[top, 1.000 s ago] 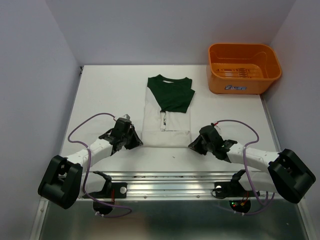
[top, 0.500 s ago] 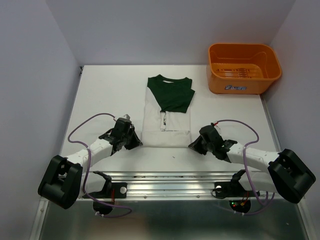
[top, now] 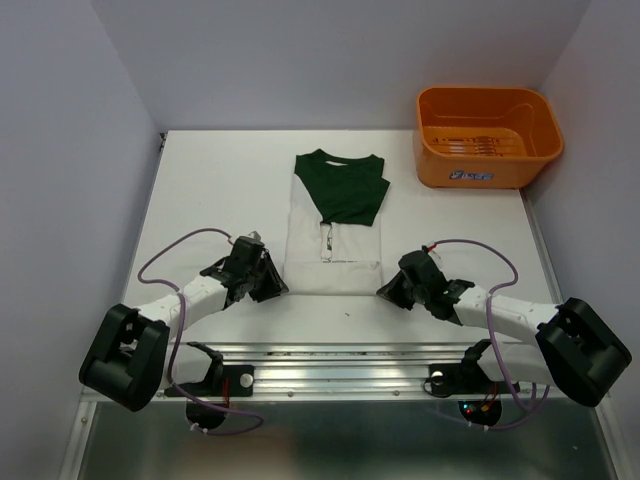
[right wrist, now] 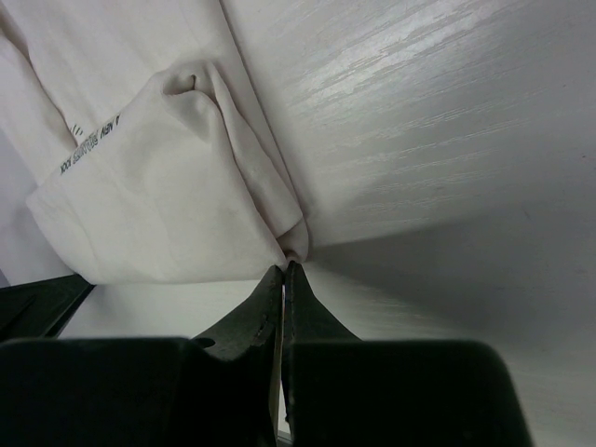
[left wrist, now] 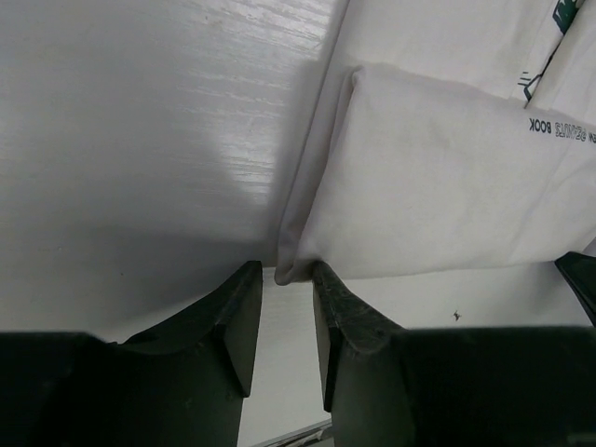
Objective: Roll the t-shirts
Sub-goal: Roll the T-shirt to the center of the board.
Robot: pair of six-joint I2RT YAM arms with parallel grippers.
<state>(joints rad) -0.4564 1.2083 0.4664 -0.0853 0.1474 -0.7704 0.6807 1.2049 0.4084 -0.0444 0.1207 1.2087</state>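
finds the t-shirt point(top: 333, 235) in the middle of the surface point(top: 220, 190), folded lengthwise into a narrow strip, with the green collar end far and the white hem near and turned over once.

pinches the near-right corner of that hem with the right end effector point(top: 388, 290), fingers pressed together on a small bunch of cloth that puckers just beyond the tips. keeps the left end effector point(top: 268, 283) low at the near-left corner, fingers point(left wrist: 237, 312) a little apart, with the cloth corner sitting right at the mouth and not yet clamped.

probably takes both near corners so that the turned hem can be lifted and carried toward the collar evenly, which would keep the roll straight rather than coned. judges the roll barely begun, with only one turn of cloth in place. calls first for closing the left side, since pulling with the right alone would skew the hem.

leaves an orange basket point(top: 487, 135) at the far right, well apart from the shirt, likely as the place for the finished roll.

cannot read the chest lettering from above, and catches only cut-off scraps of print at the wrist-view edges. cannot tell how many layers lie in the right pinch, nor whether the left tips touch the underside. shows no second shirt.
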